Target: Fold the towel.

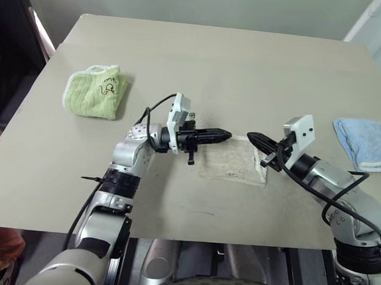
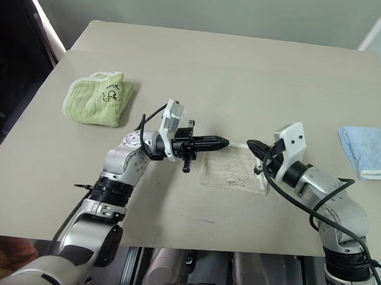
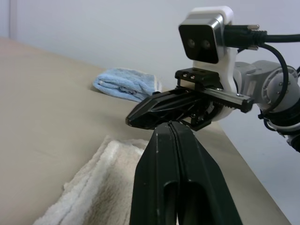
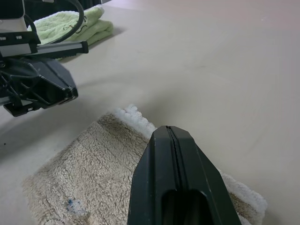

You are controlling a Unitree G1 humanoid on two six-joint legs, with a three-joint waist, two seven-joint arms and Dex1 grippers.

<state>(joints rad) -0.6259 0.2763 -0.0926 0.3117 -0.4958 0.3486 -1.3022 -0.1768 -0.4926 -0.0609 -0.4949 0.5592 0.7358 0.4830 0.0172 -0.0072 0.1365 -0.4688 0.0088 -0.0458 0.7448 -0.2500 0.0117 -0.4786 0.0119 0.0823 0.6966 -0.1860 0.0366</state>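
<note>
Beige towel (image 1: 233, 162) lies folded on the table (image 1: 245, 69) between the left claw (image 1: 221, 136) and right claw (image 1: 255, 137), both pressed together, empty

readable text: none in any view
green cloth (image 2: 98, 100): dark line drawing printed on it, small scribble beside it, too small to read as letters
towel (image 4: 89, 183): tiny blue speck on the pile, not legible as a mark or label
blue cloth (image 1: 367, 143): no label or print visible
gripper camera housing (image 3: 206, 35): no brand or number legible
table (image 1: 233, 62): a small dark stroke, not legible as text
</note>
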